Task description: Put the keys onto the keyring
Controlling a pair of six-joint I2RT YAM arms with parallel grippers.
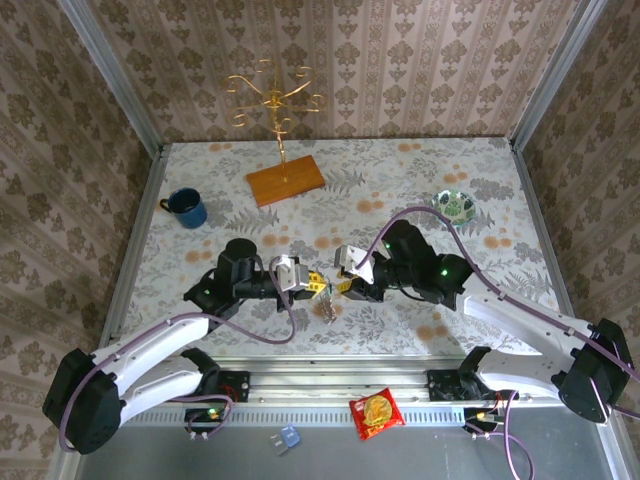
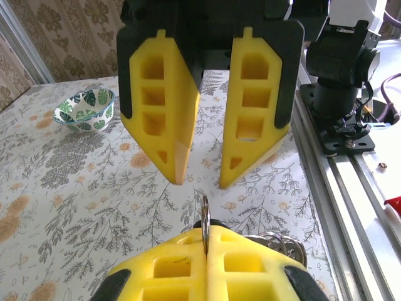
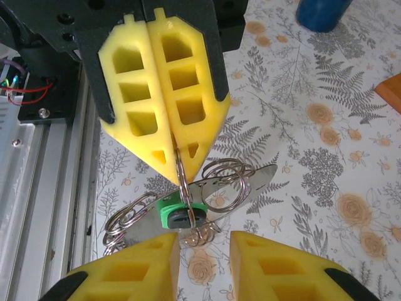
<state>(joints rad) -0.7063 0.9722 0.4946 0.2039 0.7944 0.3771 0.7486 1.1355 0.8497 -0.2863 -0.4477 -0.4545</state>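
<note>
Over the near middle of the flowered worktop (image 1: 430, 175), the left hand (image 3: 177, 179) is clamped shut on the thin keyring (image 3: 180, 188), pinching it edge-on at the fingertips. The green-headed key (image 3: 180, 217) dangles just below that grip. A silvery key (image 3: 254, 177) and several smaller wire loops (image 3: 240, 185) are bunched beside it. Facing it, the right hand (image 2: 202, 180) stands with its jaws apart and nothing between its fingers, just short of the bunch. Whether either key is fully threaded onto the keyring cannot be told from these views.

The work appears to be mid-threading, with one hand steadying the ring and the other free to work a key. The next move likely calls for the right hand to close on a key head and guide it along the wire while the left holds the ring steady. The target is small and the loops lie tangled close together, so the approach will need to be fine and square.
</note>
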